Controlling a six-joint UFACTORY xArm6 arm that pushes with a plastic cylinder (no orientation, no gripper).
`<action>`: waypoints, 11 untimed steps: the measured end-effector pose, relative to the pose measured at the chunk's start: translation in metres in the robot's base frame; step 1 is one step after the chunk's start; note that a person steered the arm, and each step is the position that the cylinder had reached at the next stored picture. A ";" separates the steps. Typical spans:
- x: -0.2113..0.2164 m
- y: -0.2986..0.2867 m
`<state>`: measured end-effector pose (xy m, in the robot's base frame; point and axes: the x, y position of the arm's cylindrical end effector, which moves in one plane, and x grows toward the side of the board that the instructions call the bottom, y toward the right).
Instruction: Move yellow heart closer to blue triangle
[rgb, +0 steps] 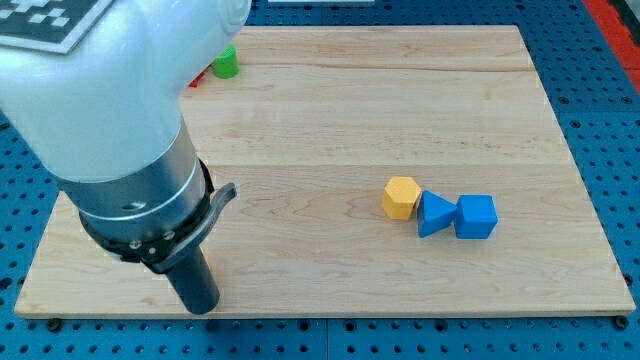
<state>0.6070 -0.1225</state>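
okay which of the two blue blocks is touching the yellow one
The blue triangle: its left side meets the yellow block. The blue cube sits on the triangle's far side, toward the view's right.

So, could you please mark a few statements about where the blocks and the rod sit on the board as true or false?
1. The yellow block touches the blue triangle. True.
2. The blue cube sits on the view's left of the triangle. False: it sits on its right.
3. My tip is against the yellow block. False: it is far off, near the bottom left.
4. A green block sits near the top edge of the board. True.
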 end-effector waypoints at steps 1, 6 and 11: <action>-0.003 -0.060; -0.048 0.102; -0.087 0.112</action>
<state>0.5195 -0.0109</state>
